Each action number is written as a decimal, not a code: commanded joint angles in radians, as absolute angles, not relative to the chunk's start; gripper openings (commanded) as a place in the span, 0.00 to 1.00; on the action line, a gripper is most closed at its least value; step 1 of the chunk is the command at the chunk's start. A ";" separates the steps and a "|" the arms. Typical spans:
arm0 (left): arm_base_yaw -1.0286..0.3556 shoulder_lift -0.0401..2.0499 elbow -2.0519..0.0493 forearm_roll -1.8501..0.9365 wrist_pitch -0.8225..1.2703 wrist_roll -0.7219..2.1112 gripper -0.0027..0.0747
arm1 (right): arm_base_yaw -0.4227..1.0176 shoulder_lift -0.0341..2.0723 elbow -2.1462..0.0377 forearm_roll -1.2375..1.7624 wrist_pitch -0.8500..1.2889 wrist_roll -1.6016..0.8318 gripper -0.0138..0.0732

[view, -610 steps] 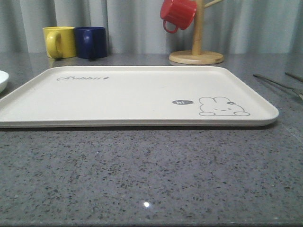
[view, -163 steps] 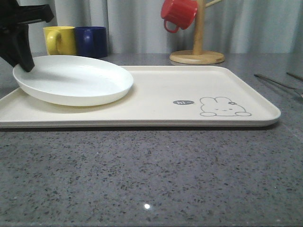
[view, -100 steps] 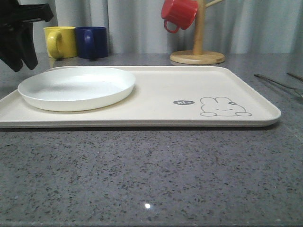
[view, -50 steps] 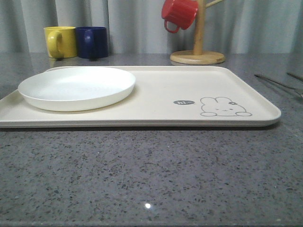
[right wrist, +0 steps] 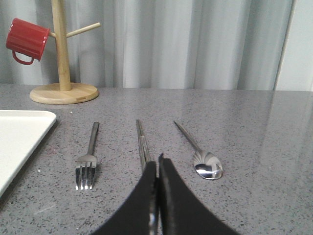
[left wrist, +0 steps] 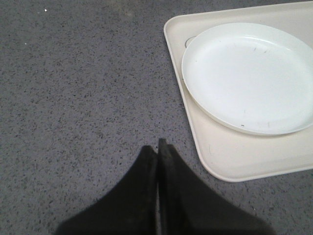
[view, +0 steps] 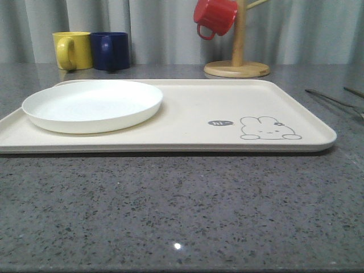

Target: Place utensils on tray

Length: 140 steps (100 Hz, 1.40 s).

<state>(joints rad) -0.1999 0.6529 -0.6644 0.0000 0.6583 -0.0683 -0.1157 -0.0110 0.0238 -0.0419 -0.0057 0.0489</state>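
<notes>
Utensils of slim shiny silver metal lie side by side on the grey speckled worktop, off the tray's right edge and well clear of it: a four-tined fork (right wrist: 88, 161) nearest the tray, a pair of long flat chopsticks (right wrist: 142, 143) in the middle, and an oval-bowled spoon (right wrist: 201, 155) farthest out. None is on the large flat cream tray (view: 187, 108) yet; it carries only a round white plate (view: 92, 106) at its left end, leaving the middle and the rabbit-drawing end bare.

The right tool (right wrist: 157, 169) hovers just above the near ends of the chopsticks, its black fingers pressed together with nothing between them. The left tool (left wrist: 157, 149) sits over bare worktop beside the tray's left corner, likewise closed and empty.

These pieces look light, stiff and slick, and they lie nearly flush with the hard stone, so a pinch from above will probably have little to bite on. The fork's handle, about mid-length, seems the safest hold; the spoon's thin stem likewise. The two chopsticks may split apart or roll unless taken across both together. The right tool would have to open first.
</notes>
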 commanded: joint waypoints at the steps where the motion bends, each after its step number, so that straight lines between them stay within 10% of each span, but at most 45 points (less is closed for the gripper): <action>1: -0.209 0.555 -0.647 0.000 0.584 -0.077 0.01 | -0.123 -0.024 0.027 -0.052 -0.089 0.042 0.09; 43: -0.209 0.189 -0.533 0.000 0.648 -0.077 0.01 | -0.123 -0.024 0.027 -0.052 -0.089 0.042 0.09; 140: -0.209 0.175 -0.533 0.000 0.646 -0.077 0.01 | -0.122 0.166 -0.207 -0.044 0.288 0.042 0.09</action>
<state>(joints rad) -0.2036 0.1637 -0.5098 0.0000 0.7175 -0.0683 -0.1157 0.0735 -0.1242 -0.0419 0.2883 0.0489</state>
